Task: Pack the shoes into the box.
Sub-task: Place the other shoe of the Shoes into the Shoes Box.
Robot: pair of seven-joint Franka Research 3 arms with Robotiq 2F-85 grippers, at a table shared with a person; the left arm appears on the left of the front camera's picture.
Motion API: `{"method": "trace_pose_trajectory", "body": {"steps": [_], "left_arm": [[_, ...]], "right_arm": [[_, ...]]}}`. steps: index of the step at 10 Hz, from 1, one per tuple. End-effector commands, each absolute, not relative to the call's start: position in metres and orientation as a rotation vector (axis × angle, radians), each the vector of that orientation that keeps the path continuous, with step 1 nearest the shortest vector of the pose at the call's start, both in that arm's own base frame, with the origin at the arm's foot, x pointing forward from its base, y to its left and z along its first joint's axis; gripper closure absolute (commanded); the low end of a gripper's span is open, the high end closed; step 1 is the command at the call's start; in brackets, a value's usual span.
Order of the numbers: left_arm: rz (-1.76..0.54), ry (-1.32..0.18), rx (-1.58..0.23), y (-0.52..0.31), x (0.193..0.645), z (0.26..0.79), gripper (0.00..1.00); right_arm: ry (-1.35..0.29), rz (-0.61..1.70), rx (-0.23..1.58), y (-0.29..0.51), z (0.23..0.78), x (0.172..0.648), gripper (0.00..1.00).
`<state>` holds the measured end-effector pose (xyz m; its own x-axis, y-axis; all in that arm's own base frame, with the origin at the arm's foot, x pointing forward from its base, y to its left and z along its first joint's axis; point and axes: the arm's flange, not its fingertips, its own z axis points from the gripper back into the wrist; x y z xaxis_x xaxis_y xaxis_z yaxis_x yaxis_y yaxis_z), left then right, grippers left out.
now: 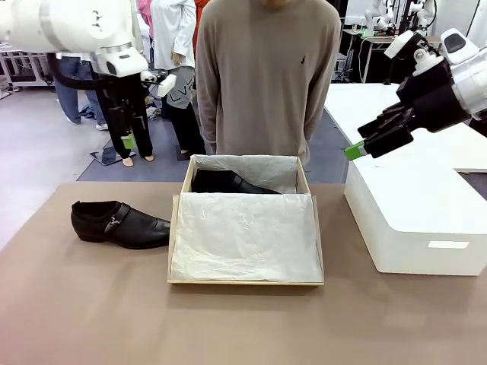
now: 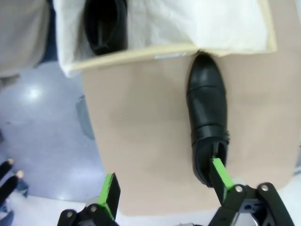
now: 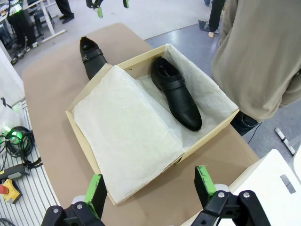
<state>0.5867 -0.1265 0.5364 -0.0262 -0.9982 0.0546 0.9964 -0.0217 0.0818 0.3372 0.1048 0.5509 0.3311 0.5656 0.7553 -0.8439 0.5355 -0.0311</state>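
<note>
While both arms hang above the tabletop (image 1: 91, 304), each tool stands with its fingers spread wide and nothing between them. The left tool (image 1: 129, 144) points straight down, high over the far left edge of the tabletop. From its own wrist camera, the left tool (image 2: 164, 181) looks down on bare tabletop, with the heel end of the loose shoe (image 2: 207, 117) just beyond one green pad.

The right tool (image 1: 358, 148) is raised over the white block (image 1: 418, 220) on the right, and its fingers slant down and leftward toward the box (image 1: 173, 251). Seen from its wrist, the right tool (image 3: 150, 184) frames the near corner of the box (image 3: 211, 136), well above it.

That loose shoe (image 1: 122, 223) lies on its sole to the left of the box, with the buckle strap on the side facing the robot. Its toe is against the box's left wall, touching it or all but. The second shoe (image 1: 228, 182) is already inside, lying along the far end of the box on the white tissue paper (image 1: 243, 236). From the right wrist, the packed shoe (image 3: 176, 94) rests flat on its sole, while a large fold of tissue paper (image 3: 127, 132) covers the rest of the box's floor. The lid area is open to the top.

Behind the box, a person (image 1: 266, 84) in a beige sweater stands close to the far edge of the tabletop.
</note>
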Motion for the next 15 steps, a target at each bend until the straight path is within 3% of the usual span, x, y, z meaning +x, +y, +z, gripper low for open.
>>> {"method": "trace_pose_trajectory", "body": {"steps": [1,15], "left_arm": [[-1.558,-0.153,0.031,-0.112,0.579,0.524,0.0],[-1.542,-0.113,0.047,-0.099,0.585,0.518,0.0]], "right_arm": [[-0.805,0.961,0.422,0.105,0.55,0.339,0.0],[-0.805,0.961,0.422,0.105,0.55,0.339,0.0]]}}
